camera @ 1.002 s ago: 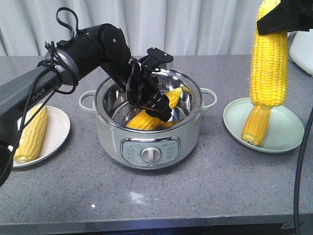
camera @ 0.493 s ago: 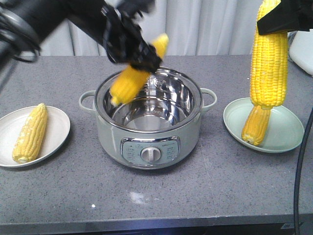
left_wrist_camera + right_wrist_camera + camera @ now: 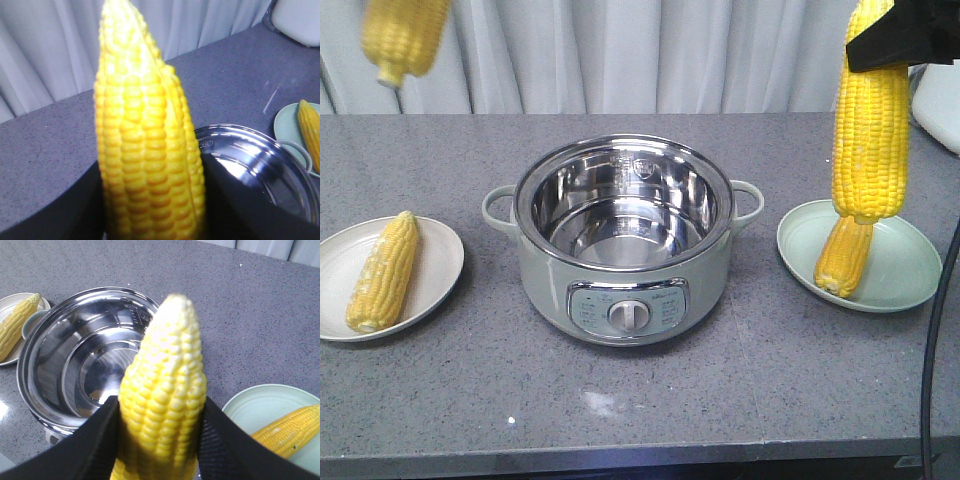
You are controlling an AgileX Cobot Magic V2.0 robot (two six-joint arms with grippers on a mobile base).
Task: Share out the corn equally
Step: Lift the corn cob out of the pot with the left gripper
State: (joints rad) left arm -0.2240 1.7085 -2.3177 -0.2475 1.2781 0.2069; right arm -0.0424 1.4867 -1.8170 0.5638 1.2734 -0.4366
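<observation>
A grey speckled countertop (image 3: pixel 740 400) runs across the scene, with a pale pleated curtain (image 3: pixel 620 50) behind it. At its centre stands a pale green electric pot (image 3: pixel 545 285) with a polished steel bowl, two side handles and a dial on the front.

A white plate (image 3: pixel 438 250) sits to the pot's left and a light green plate (image 3: pixel 910 265) to its right, both apart from the pot. One cob of the corn lies on each. The white-plate cob (image 3: pixel 383 272) lies lengthwise with its tapered end toward the back. The green-plate cob (image 3: pixel 840 258) lies angled across its plate.

Two more cobs are in the air. The right-held cob (image 3: pixel 870 120) hangs upright over the green plate. In the front view its lower end overlaps the green-plate cob, and whether they touch cannot be told. The right gripper (image 3: pixel 159 440) has its black fingers (image 3: pixel 92 445) pressed against both sides of this cob, clamped on it, tip pointing away from the wrist.

The left-held cob (image 3: pixel 405 35) shows blurred at the upper left of the front view, high over the countertop. The left gripper (image 3: pixel 150 215) grips it likewise, dark fingers (image 3: pixel 70 210) tight on either flank, with the pot's rim just beyond.
</observation>
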